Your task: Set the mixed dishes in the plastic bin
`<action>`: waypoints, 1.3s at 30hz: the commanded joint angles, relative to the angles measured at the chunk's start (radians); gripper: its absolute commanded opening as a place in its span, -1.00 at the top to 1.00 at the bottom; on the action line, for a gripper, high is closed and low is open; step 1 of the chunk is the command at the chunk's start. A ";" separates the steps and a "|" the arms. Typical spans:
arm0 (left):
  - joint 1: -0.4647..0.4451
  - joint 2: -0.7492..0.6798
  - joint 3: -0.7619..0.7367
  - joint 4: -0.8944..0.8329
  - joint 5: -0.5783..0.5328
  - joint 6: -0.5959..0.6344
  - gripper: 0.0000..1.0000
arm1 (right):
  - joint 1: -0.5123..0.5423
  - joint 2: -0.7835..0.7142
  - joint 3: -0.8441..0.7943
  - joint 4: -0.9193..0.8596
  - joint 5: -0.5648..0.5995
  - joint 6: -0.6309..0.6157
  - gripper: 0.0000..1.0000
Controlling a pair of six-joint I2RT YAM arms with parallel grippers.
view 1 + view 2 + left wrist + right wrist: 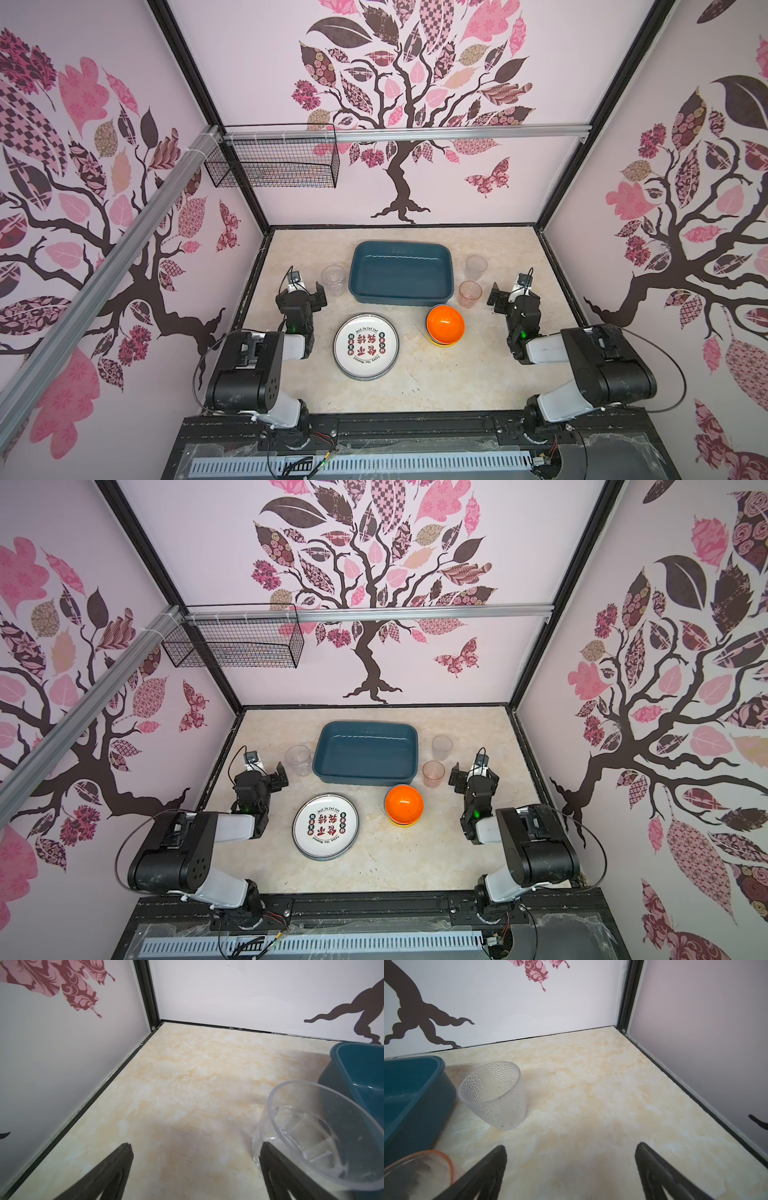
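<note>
The empty teal plastic bin (441, 277) (409, 757) sits at the table's back middle. In front of it lie a stack of white printed plates (366, 345) and stacked bowls with an orange one (444, 324) on top. A clear cup (333, 279) (324, 1126) stands left of the bin. Right of it stand a frosted cup (476, 267) (494, 1095) and a pinkish cup (470, 294) (419, 1167). My left gripper (305, 291) (195, 1147) is open just left of the clear cup. My right gripper (509, 293) (571, 1147) is open beside the pinkish cup, holding nothing.
A black wire mesh basket (274, 160) hangs on the back wall, high at the left. Walls close in the marble-look table (436, 382) on three sides. A black rail (415, 428) carrying both arm bases runs along the front edge.
</note>
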 commanded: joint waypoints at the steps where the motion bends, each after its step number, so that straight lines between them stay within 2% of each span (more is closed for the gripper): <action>1: -0.004 -0.076 0.102 -0.244 -0.095 -0.051 -0.97 | -0.005 -0.126 0.098 -0.225 -0.043 0.009 -0.99; 6: -0.010 -0.199 0.139 -0.403 -0.171 -0.128 -0.97 | -0.005 -0.280 0.117 -0.320 -0.102 0.106 -0.99; 9: -0.009 -0.267 0.212 -0.573 -0.204 -0.210 -0.97 | -0.005 -0.362 0.172 -0.463 -0.107 0.187 -0.99; 11: -0.005 -0.316 0.272 -0.739 -0.200 -0.315 -0.97 | -0.006 -0.399 0.231 -0.593 -0.116 0.308 -0.99; 13: 0.003 -0.360 0.322 -0.895 -0.198 -0.505 -0.97 | -0.006 -0.416 0.298 -0.752 -0.150 0.438 -0.99; 14: 0.014 -0.381 0.340 -0.959 -0.158 -0.585 -0.97 | -0.006 -0.418 0.321 -0.825 -0.155 0.531 -0.99; 15: 0.024 -0.402 0.341 -0.971 -0.086 -0.611 -0.97 | -0.010 -0.420 0.333 -0.863 -0.203 0.595 -0.99; 17: 0.033 -0.448 0.333 -0.994 0.020 -0.638 -0.97 | -0.015 -0.408 0.329 -0.800 -0.413 0.591 -0.92; 19: 0.034 -0.496 0.317 -1.002 0.119 -0.628 -0.93 | -0.012 -0.389 0.344 -0.789 -0.527 0.628 -0.68; 21: 0.033 -0.526 0.328 -1.068 0.202 -0.625 -0.79 | -0.009 -0.366 0.378 -0.823 -0.611 0.670 -0.41; 23: 0.034 -0.530 0.381 -1.199 0.273 -0.604 -0.61 | 0.011 -0.344 0.428 -0.904 -0.658 0.677 -0.27; 27: 0.033 -0.527 0.448 -1.429 0.391 -0.561 -0.29 | 0.135 -0.311 0.565 -1.143 -0.585 0.554 -0.21; 30: 0.034 -0.546 0.446 -1.516 0.475 -0.552 -0.13 | 0.208 -0.263 0.632 -1.220 -0.629 0.551 -0.04; 34: 0.034 -0.540 0.413 -1.583 0.587 -0.559 0.00 | 0.349 -0.191 0.714 -1.310 -0.584 0.525 0.02; 39: 0.031 -0.553 0.342 -1.581 0.650 -0.602 0.01 | 0.524 -0.083 0.807 -1.384 -0.521 0.506 0.02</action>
